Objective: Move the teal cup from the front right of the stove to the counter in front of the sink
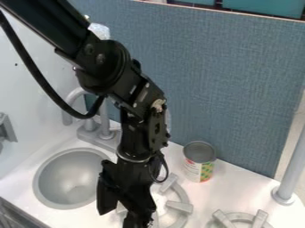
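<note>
The black gripper hangs low near the front, between the sink and the left stove burner, pointing down. Part of the burner is hidden behind it. Whether anything is between its fingertips cannot be made out. To its right, a tin can with a grey top and a white, green and red label stands upright on the white counter, close to the blue back panel and apart from the gripper.
Left of the gripper is the grey sink basin, with a grey faucet behind it. A second burner lies at the front right. A grey post rises at the right edge, and the blue panel stands behind.
</note>
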Motion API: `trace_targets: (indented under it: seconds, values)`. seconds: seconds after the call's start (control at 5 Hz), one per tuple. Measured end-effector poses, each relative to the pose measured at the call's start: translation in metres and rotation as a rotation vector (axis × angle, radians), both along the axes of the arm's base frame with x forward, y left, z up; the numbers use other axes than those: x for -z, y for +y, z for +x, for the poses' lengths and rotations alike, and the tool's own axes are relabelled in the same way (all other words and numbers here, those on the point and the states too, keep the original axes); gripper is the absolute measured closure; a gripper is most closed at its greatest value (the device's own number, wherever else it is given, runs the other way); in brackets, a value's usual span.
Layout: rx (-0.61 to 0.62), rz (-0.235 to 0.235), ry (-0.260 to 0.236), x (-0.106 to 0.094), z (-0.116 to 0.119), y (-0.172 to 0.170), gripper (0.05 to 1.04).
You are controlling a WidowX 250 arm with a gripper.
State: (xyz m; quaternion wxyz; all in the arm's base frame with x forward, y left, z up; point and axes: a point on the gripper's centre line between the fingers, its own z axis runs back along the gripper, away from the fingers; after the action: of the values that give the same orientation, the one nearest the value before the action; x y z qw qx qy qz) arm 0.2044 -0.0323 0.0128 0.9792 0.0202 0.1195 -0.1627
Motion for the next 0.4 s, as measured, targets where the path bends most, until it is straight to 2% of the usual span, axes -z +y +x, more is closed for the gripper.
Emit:
trace_targets:
  seconds: [0.2, 0.4]
  values:
    - [0.001, 0.0, 0.017, 0.004, -0.002, 0.0, 0.083]
    - [0.12, -0.054, -0.008, 0.013, -0.002, -0.032, 0.083]
